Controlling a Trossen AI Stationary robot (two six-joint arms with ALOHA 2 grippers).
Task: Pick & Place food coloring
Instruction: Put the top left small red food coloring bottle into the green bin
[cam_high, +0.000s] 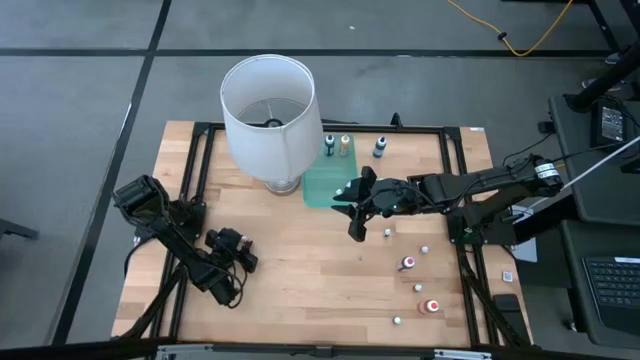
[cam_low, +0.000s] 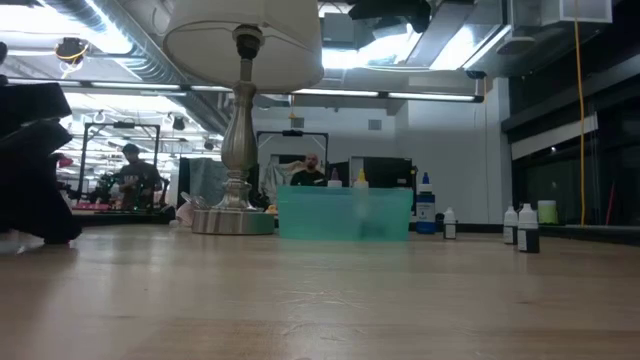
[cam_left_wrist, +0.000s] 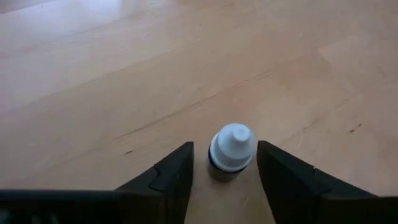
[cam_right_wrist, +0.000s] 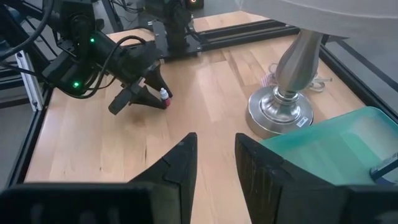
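A: Where does the left gripper (cam_left_wrist: 224, 180) sit?
B: Low over the tabletop (cam_high: 300, 270) near its left edge, jaws a little apart with one food coloring bottle (cam_left_wrist: 231, 149) standing between them; neither jaw touches its white cap.

A: And the right gripper (cam_high: 352, 208)?
B: Above mid-tabletop beside the green tray (cam_high: 325, 187), jaws narrowly parted and holding nothing.

A: The other bottles?
B: Three stand along the far edge (cam_high: 344, 144); several more are scattered toward the right near corner (cam_high: 432, 306). The lamp (cam_high: 268, 110) stands by the tray.
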